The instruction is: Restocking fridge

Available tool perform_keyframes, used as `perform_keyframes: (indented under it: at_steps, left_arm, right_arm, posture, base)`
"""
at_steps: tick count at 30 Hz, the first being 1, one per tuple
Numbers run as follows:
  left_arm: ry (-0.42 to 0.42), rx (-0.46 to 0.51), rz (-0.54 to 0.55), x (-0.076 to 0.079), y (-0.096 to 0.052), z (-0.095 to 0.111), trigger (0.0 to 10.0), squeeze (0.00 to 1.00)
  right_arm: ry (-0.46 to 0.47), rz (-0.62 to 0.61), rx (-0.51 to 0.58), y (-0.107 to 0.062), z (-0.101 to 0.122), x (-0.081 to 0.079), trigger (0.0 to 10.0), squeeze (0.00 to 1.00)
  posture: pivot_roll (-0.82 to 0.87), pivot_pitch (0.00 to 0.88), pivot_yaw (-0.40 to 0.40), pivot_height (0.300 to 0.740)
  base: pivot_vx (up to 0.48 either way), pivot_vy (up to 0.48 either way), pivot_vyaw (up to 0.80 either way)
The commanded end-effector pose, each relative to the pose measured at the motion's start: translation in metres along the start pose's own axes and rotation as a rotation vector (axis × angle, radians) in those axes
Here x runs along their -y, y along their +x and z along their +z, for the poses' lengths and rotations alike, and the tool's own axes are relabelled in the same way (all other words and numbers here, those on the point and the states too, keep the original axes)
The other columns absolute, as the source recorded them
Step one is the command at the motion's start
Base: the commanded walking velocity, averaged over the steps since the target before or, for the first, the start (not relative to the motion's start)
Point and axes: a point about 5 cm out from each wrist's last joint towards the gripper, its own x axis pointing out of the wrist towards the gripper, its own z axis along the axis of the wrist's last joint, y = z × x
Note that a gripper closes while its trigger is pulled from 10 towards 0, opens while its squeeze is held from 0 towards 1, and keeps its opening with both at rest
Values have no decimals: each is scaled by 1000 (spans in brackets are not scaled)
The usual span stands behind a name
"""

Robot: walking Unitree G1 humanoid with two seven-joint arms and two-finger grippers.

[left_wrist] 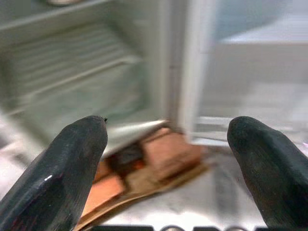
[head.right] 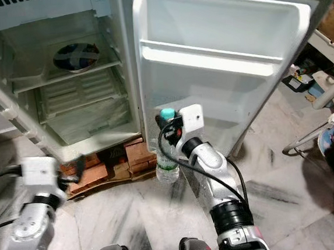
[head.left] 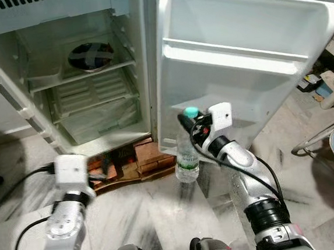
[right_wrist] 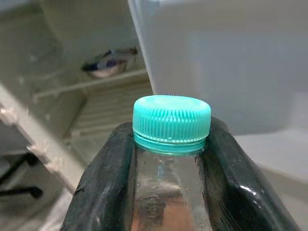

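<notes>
Right hand [head.left: 185, 123] is clamped on the neck of a clear water bottle [head.left: 187, 158], both fingers [right_wrist: 103, 192] pinching just under the teal cap [right_wrist: 171, 122], w/ the bottle hanging upright below the hand. It sits low in front of the open fridge door [head.left: 252, 30], body overlapping the door's bottom edge, base near the marble floor [head.left: 163, 219]. Can't tell if it touches the floor or hangs just clear.

Left hand [left_wrist: 168, 144] is spread wide w/ nothing btwn the fingers, held low on the robot's left and aimed at the fridge bottom and the bricks [head.left: 149, 156] propping it.

Progress, as I judge it: early. Fridge [head.left: 81, 80] is nearly bare: one round dish [head.left: 90, 55] on the upper shelf, lower shelf and crisper area look empty, door shelves [head.left: 231, 55] hold nothing. Bottle is in hand but not yet stowed, so the lift onto a door shelf or into the cabinet is left, plus whatever other stock there is.

Views differ some. Right wrist view gives the grip close up: ribbed cap, fingers tight on both sides of the neck, dish on its shelf behind. Head views can't show that contact well, but they give the bottle's full length, its label, and its place vs. the door. Left wrist view is blurred, yet it settles the open spread of that hand, which the head views hide behind the white wrist block [head.left: 73, 171].
</notes>
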Motion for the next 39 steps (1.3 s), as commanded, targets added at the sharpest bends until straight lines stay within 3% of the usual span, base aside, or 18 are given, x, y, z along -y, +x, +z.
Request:
perform_keyframes:
  at_steps: [1,3,8,10,12,18,23,34,39]
  left_arm:
    - [32,-43,-89,7,-1,-6,10000,0]
    - [77,-51,-160,11,1,-5,10000,0]
    - [102,-52,-236,13,12,2,10000,0]
    - [101,-50,-251,14,14,4,10000,0]
    - [128,-58,-287,19,18,6,10000,0]
    - [167,-70,-270,21,24,3,10000,0]
    - [205,-90,-169,7,29,0,10000,0]
    - [286,-93,25,-30,35,1,10000,0]
    - [220,-79,31,-30,35,3,10000,0]
  right_arm:
    - [74,5,23,8,6,-5,10000,0]
    - [122,20,48,17,13,-14,10000,0]
    - [169,105,128,41,33,-45,10000,0]
    - [178,113,139,45,36,-50,10000,0]
    - [213,157,168,57,48,-70,10000,0]
    - [254,226,165,63,55,-92,10000,0]
    - [270,254,157,59,55,-93,10000,0]
    - [267,326,106,49,54,-78,10000,0]
    - [245,302,96,47,52,-72,10000,0]
  posture:
    - [38,141,-39,740]
    - [33,133,-38,740]
    - [37,120,-39,740]
    - [37,120,-39,740]
    - [40,115,-39,740]
    - [40,110,-43,740]
    - [37,112,-45,740]
    - [26,116,-40,740]
    - [28,118,-38,740]
  base:
    - [0,0,0]
    - [0,0,0]
    - [0,0,0]
    - [0,0,0]
    - [0,0,0]
    - [0,0,0]
    - [0,0,0]
    - [0,0,0]
    - [0,0,0]
